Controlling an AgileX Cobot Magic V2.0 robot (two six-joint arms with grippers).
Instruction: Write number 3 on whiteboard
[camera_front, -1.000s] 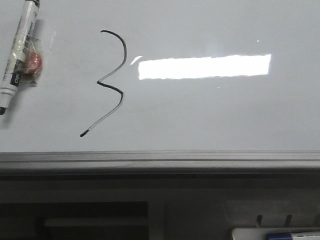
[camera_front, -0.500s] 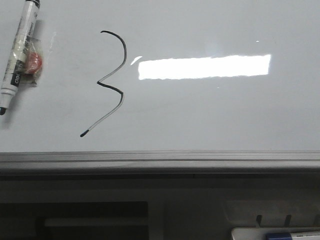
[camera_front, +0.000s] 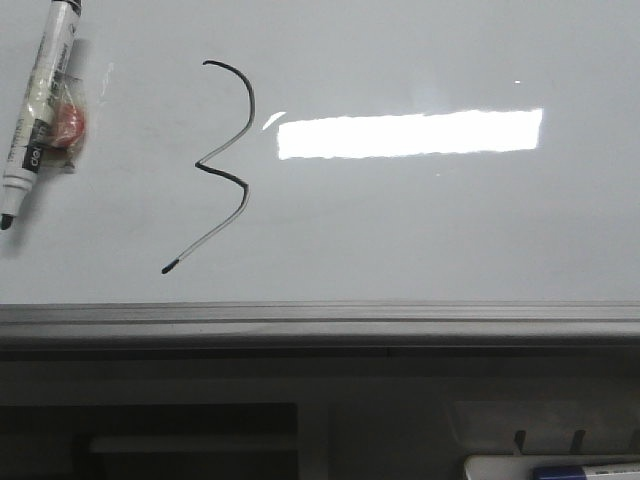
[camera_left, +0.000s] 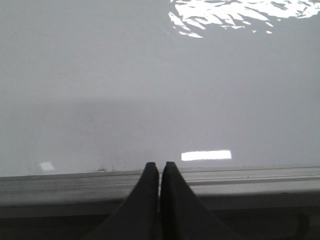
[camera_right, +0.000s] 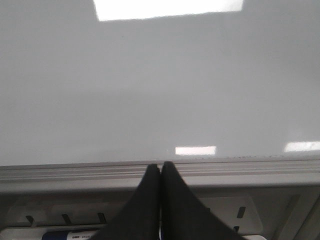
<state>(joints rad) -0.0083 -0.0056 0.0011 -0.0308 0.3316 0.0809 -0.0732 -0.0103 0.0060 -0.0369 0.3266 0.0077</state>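
Observation:
The whiteboard (camera_front: 420, 220) is glossy pale grey-white with a grey bottom rail and a bright rectangular reflection. A thin black number 3 (camera_front: 225, 165) is drawn on its left half, with a faded lower tail ending in a dark dot. A white marker (camera_front: 38, 110) lies at the board's left edge beside a small reddish wrapped object (camera_front: 68, 122). My left gripper (camera_left: 160, 166) is shut and empty at the bottom rail (camera_left: 75, 182). My right gripper (camera_right: 161, 166) is shut and empty at the rail (camera_right: 250, 172). Neither gripper shows in the front view.
Below the board, a tray holding a blue-capped marker (camera_front: 580, 470) sits at the lower right; it also shows in the right wrist view (camera_right: 60, 234). Dark shelving lies under the rail.

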